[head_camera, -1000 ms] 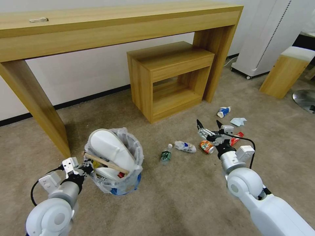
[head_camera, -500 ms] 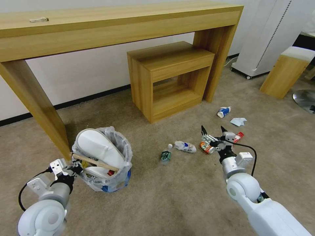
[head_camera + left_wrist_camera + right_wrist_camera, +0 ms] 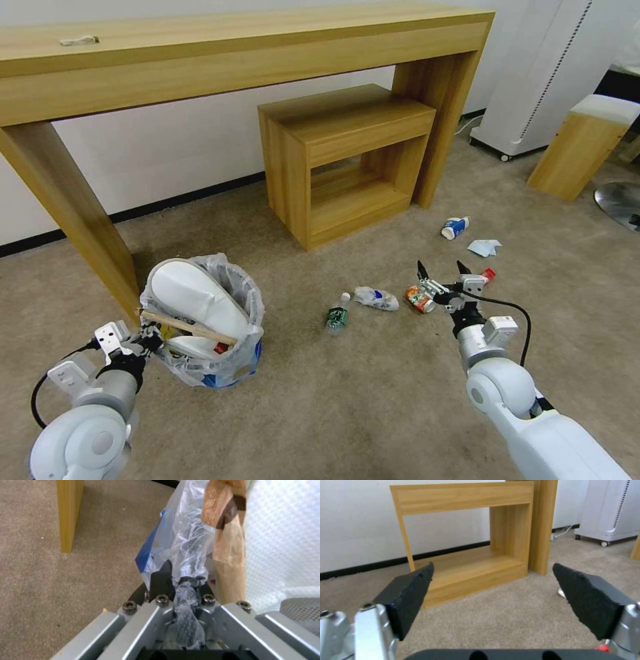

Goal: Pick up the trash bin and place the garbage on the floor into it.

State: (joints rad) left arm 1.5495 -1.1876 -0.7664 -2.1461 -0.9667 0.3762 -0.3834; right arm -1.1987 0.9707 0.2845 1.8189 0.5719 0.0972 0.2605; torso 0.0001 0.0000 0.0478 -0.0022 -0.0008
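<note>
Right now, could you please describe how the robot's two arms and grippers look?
Both arms are glossy white with rounded joints and grey metal wrist sections. The left gripper and right gripper have silver bolted frames, black wedge-shaped finger pads, and a looping black cable.

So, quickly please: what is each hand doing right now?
Left hand: closed on the bag rim of the bin.
Right hand: open, holding nothing, above the can.

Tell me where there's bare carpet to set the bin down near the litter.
Free: the carpet between the trash bin held by the left claw and the green bottle. Crowded: around the open right claw, where the crushed can, red wrapper and clear bottle lie.
</note>
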